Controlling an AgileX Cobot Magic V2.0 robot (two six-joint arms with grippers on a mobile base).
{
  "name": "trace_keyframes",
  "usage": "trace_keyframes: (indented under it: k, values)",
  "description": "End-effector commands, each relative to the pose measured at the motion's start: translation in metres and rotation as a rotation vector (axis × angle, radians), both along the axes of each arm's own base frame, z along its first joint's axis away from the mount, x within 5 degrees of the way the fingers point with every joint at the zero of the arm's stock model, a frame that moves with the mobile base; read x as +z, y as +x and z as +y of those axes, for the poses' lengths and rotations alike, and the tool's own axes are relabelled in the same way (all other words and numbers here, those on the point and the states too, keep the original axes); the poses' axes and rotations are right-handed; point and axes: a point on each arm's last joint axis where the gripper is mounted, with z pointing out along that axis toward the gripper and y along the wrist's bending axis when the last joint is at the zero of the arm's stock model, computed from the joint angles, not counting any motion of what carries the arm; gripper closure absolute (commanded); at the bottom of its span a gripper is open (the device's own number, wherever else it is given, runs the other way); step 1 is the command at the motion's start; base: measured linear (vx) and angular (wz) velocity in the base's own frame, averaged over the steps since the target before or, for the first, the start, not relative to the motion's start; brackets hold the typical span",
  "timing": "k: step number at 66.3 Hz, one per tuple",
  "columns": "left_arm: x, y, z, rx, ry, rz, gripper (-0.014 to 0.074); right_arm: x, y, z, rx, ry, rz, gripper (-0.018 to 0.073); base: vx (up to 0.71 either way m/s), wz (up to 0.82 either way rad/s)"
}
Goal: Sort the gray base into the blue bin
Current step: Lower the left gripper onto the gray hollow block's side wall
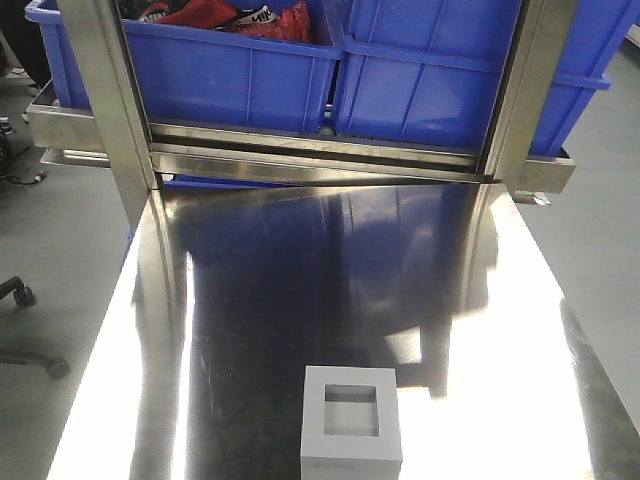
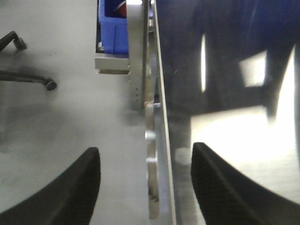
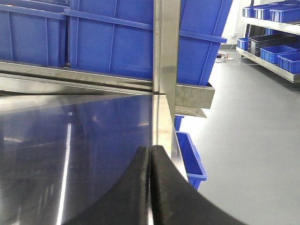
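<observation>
The gray base (image 1: 350,420) is a matte cube with its square recess facing up, standing at the near middle of the shiny steel table (image 1: 330,280). At the back, on the raised shelf, the blue bin (image 1: 450,85) stands to the right; in the right wrist view the blue bin (image 3: 117,47) rises behind a steel post. Neither gripper shows in the front view. My left gripper (image 2: 145,161) is open with nothing between its fingers and hangs over the table's left edge. My right gripper (image 3: 151,150) is shut on nothing, near the table's right edge.
A second blue bin with red items (image 1: 200,70) sits left of the target. Two steel posts (image 1: 110,110) (image 1: 525,90) and a shelf rail (image 1: 320,150) front the bins. A small blue bin (image 3: 190,154) is on the floor at right, an office chair base (image 1: 25,335) at left.
</observation>
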Motion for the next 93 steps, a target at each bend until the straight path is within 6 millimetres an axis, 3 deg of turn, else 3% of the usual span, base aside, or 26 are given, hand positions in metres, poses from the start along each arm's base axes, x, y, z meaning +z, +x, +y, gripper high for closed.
trace_keyframes:
  k: [1, 13, 29, 40, 49, 62, 78, 93]
  values:
    - [0.029, 0.009, -0.004, -0.029, -0.042, -0.136, 0.0157, 0.003, 0.000, 0.000, 0.001, -0.014, -0.076, 0.0568, 0.00, 0.00]
    - [0.063, 0.017, -0.019, -0.179, -0.106, -0.186, 0.0172, 0.003, 0.000, 0.000, 0.001, -0.014, -0.076, 0.0568, 0.00, 0.00]
    - [0.084, 0.057, -0.051, -0.450, -0.334, -0.059, 0.0174, 0.003, 0.000, 0.000, 0.001, -0.014, -0.076, 0.0568, 0.00, 0.00]
    - [0.080, 0.086, -0.066, -0.522, -0.390, 0.027, 0.0174, 0.003, 0.000, 0.000, 0.001, -0.014, -0.076, 0.0568, 0.00, 0.00]
    - [0.075, 0.099, -0.093, -0.611, -0.383, 0.067, 0.0174, 0.003, 0.000, 0.000, 0.001, -0.014, -0.076, 0.0568, 0.00, 0.00]
    - [0.057, 0.107, -0.143, -0.715, -0.356, 0.122, 0.0174, 0.003, 0.000, 0.000, 0.001, -0.014, -0.076, 0.0568, 0.00, 0.00]
    - [0.031, 0.114, -0.183, -0.697, -0.326, 0.279, 0.0174, 0.003, 0.000, 0.000, 0.001, -0.014, -0.076, 0.0568, 0.00, 0.00]
    - [0.034, 0.119, -0.213, -0.680, -0.260, 0.339, 0.0174, 0.003, 0.000, 0.000, 0.001, -0.014, -0.076, 0.0568, 0.00, 0.00]
